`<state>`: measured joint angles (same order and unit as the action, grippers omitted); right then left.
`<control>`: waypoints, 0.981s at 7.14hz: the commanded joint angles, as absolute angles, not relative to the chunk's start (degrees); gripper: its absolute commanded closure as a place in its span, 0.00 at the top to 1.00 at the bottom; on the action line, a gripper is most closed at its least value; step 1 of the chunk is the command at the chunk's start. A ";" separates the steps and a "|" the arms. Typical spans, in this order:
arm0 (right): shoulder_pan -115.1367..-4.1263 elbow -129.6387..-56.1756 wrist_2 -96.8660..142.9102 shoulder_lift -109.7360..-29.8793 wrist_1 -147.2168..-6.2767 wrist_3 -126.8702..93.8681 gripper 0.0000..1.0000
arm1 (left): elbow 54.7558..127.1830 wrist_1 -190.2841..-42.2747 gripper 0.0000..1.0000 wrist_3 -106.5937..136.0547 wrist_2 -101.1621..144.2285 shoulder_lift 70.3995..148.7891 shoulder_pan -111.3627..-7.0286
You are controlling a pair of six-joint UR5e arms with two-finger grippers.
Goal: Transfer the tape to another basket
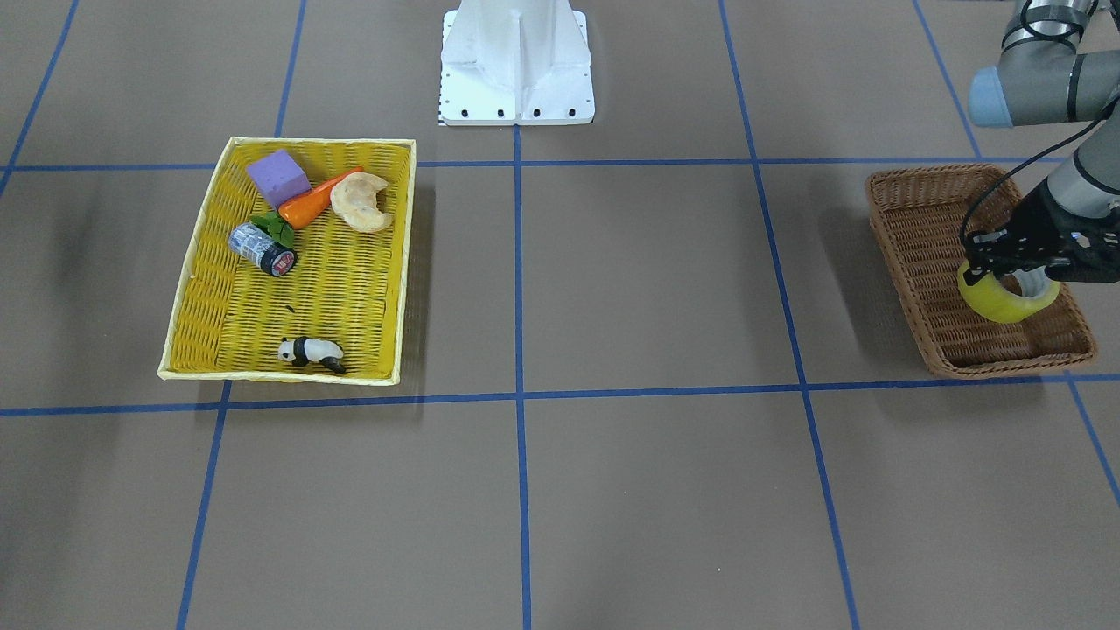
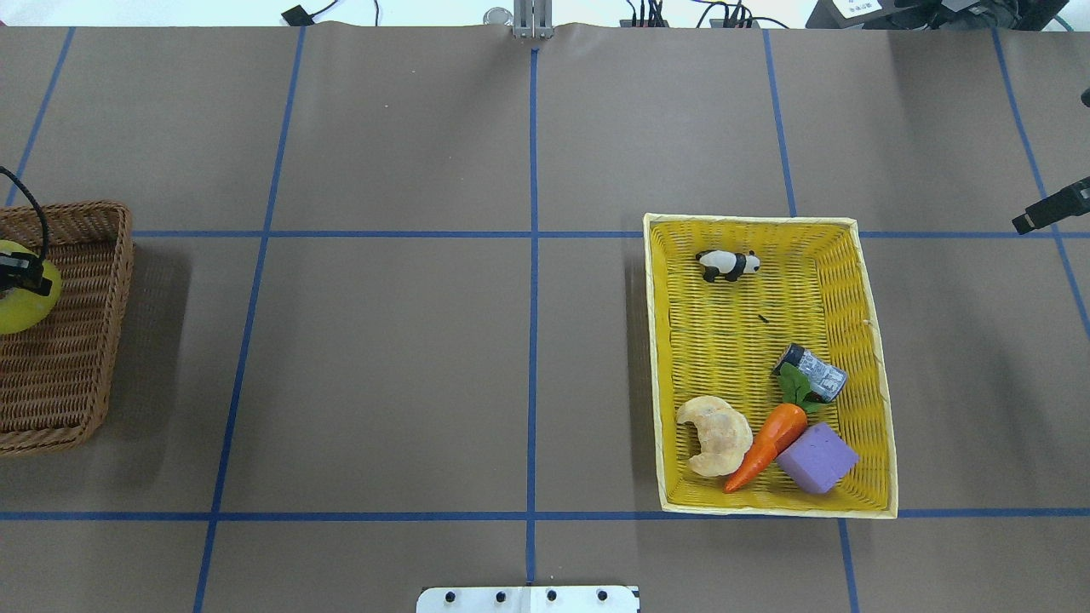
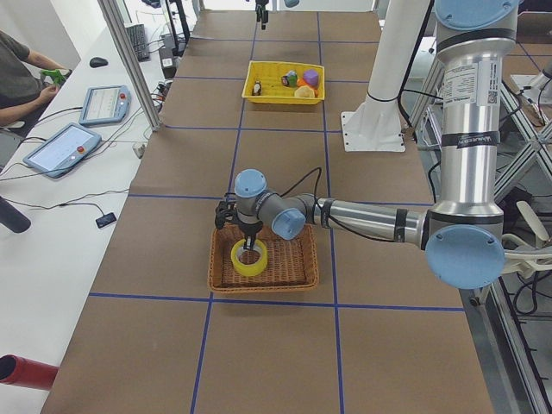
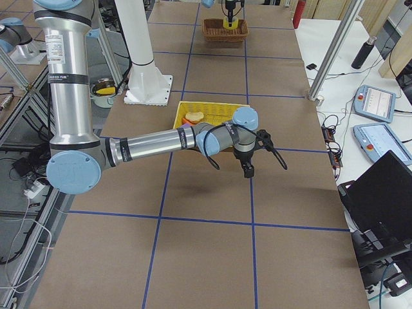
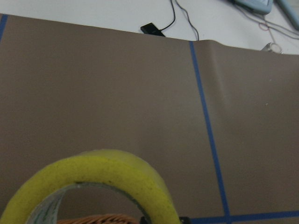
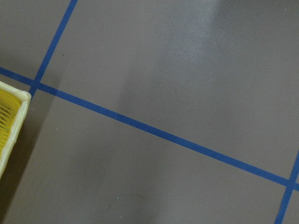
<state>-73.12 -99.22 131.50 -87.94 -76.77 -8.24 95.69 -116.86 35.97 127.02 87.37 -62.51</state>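
The yellow-green tape roll (image 1: 1004, 300) hangs in my left gripper (image 1: 1013, 267), which is shut on the roll's wall with one finger through the ring. The roll sits over the inside of the brown wicker basket (image 1: 910, 254); I cannot tell whether it touches the floor. The tape also shows in the overhead view (image 2: 25, 300), the exterior left view (image 3: 249, 260) and close up in the left wrist view (image 5: 112, 175). My right gripper (image 2: 1049, 209) hovers empty over bare table past the yellow tray; its jaw state is unclear.
A shallow yellow woven tray (image 2: 656, 366) holds a purple block (image 2: 817, 458), a toy carrot (image 2: 766, 443), a croissant (image 2: 717, 434), a grey cylinder (image 2: 813, 371) and a panda figure (image 2: 728, 264). The white post stands at the table's edge.
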 commanded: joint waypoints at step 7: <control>-72.69 -98.88 131.92 -87.45 -76.90 -9.05 1.00 | 94.31 -117.16 0.59 35.95 126.56 87.54 -60.21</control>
